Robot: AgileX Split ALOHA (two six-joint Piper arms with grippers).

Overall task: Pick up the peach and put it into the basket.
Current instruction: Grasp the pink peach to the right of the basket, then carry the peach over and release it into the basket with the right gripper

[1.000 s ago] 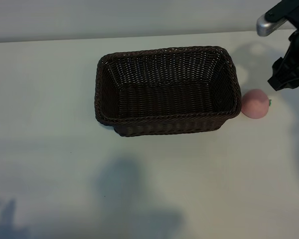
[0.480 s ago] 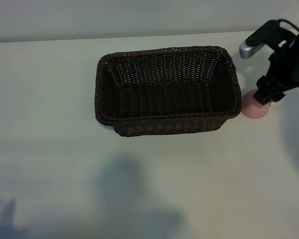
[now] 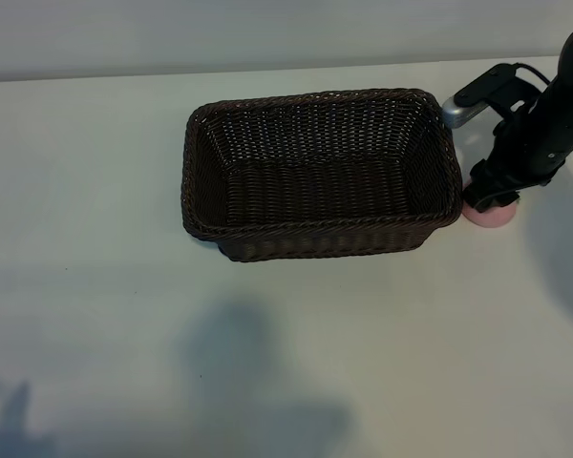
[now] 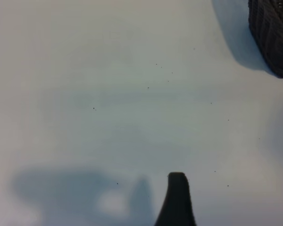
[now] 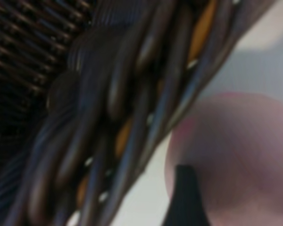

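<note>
The right gripper (image 3: 490, 197) has its fingers down over the peach (image 3: 491, 216), covering its upper part in the exterior view; whether they are spread or closing on the fruit I cannot tell, and nothing shows the peach lifted off the worktop (image 3: 95, 315). In the right wrist view one dark fingertip (image 5: 185, 197) overlaps the pink fruit (image 5: 236, 155), with the braided rim (image 5: 132, 103) close alongside. The peach sits at the basket's (image 3: 320, 172) three o'clock side, just beside its rim or touching it, so the gripper probably comes down steeply from above because the wicker wall leaves little room on that flank. The basket lies empty at the middle of the worktop. At about eight o'clock from it, the left gripper's finger (image 4: 177, 200) hangs parked over bare worktop, its fingers open.
</note>
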